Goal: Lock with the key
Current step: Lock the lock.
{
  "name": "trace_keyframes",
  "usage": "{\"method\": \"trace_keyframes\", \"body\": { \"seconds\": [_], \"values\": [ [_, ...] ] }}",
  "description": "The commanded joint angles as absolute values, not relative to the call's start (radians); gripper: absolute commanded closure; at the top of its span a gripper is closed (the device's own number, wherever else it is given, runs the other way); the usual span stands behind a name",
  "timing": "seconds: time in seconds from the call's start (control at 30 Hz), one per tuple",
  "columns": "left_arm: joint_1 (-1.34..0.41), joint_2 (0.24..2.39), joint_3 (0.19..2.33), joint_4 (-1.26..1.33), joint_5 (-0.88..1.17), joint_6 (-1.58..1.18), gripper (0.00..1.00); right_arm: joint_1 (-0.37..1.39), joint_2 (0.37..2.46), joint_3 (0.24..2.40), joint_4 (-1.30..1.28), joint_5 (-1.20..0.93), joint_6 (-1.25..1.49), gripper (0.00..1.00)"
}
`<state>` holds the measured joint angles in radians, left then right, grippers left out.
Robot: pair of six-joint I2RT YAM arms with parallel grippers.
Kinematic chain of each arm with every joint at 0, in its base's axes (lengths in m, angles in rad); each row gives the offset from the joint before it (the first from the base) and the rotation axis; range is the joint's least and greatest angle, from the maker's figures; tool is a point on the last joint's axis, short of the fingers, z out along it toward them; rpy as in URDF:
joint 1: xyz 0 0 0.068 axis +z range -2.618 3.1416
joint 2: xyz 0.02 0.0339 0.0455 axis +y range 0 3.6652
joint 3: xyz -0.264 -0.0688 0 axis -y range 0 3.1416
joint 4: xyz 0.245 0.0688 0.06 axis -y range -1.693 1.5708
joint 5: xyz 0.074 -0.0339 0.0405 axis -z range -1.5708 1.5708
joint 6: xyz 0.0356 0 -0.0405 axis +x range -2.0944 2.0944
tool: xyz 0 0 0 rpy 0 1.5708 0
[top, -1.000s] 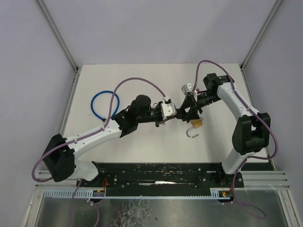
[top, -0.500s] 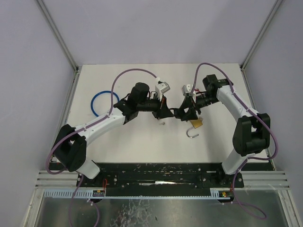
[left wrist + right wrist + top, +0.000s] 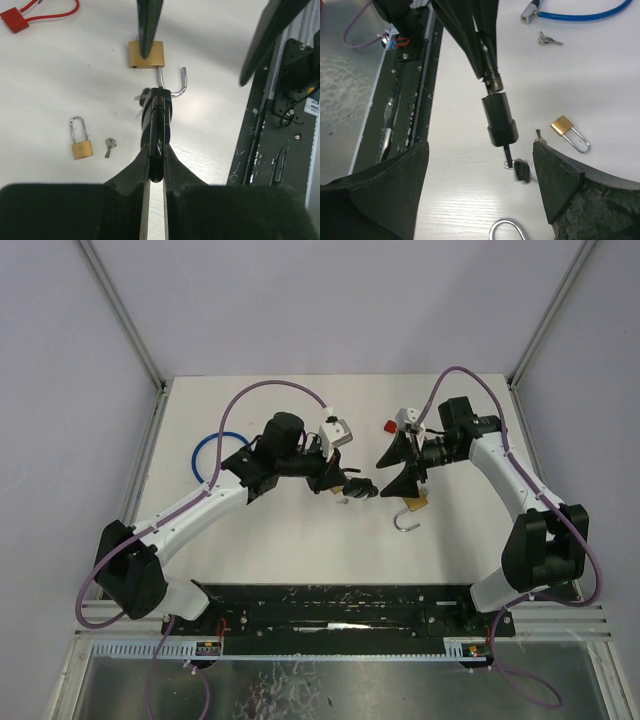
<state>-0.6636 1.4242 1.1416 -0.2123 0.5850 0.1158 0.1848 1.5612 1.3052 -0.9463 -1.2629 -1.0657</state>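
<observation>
My left gripper (image 3: 352, 488) (image 3: 156, 150) is shut on a black lock cylinder (image 3: 499, 117). A thin key shaft sticks out of the cylinder's end, and a black-headed key (image 3: 521, 171) hangs from it on a small ring. My right gripper (image 3: 382, 480) (image 3: 480, 185) stands wide open just right of the cylinder, and its fingers (image 3: 560, 180) touch nothing. A brass padlock (image 3: 413, 505) (image 3: 146, 54) with its shackle (image 3: 172, 85) swung open lies on the table under the right gripper.
A smaller shut brass padlock (image 3: 81, 145) (image 3: 562, 125) lies beside a small key (image 3: 109, 146). A blue cable loop (image 3: 205, 455) (image 3: 580, 12) and more keys (image 3: 549, 39) lie at the left. A red tag (image 3: 390, 426) (image 3: 15, 20) lies further back. The black base rail (image 3: 340, 615) runs along the near edge.
The right gripper has opened wide. The left arm still holds the cylinder and has turned its wrist.
</observation>
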Motion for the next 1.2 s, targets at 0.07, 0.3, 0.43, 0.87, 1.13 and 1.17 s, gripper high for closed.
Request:
{"method": "trace_keyframes", "body": {
  "seconds": [0.07, 0.3, 0.43, 0.87, 1.13, 1.17],
  "values": [
    [-0.667, 1.384, 1.246, -0.278, 0.581, 0.322, 1.00, 0.179, 1.490, 1.190, -0.560, -1.395, -0.511, 0.10],
    [-0.669, 1.382, 1.283, -0.279, 0.594, 0.271, 1.00, 0.179, 1.483, 1.200, -0.608, -1.378, -0.606, 0.09],
    [-0.668, 1.380, 1.248, -0.168, 0.665, 0.153, 1.00, 0.178, 1.525, 1.254, -0.767, -1.407, -0.890, 0.08],
    [-0.609, 1.352, 1.141, 0.156, 0.762, -0.190, 1.00, 0.248, 1.642, 1.430, -1.237, -1.409, -1.362, 0.25],
    [-0.608, 1.339, 1.112, 0.221, 0.753, -0.236, 1.00, 0.280, 1.624, 1.429, -1.139, -1.395, -1.231, 0.58],
    [-0.607, 1.338, 1.107, 0.229, 0.753, -0.241, 1.00, 0.283, 1.624, 1.429, -1.131, -1.393, -1.216, 0.62]
  ]
}}
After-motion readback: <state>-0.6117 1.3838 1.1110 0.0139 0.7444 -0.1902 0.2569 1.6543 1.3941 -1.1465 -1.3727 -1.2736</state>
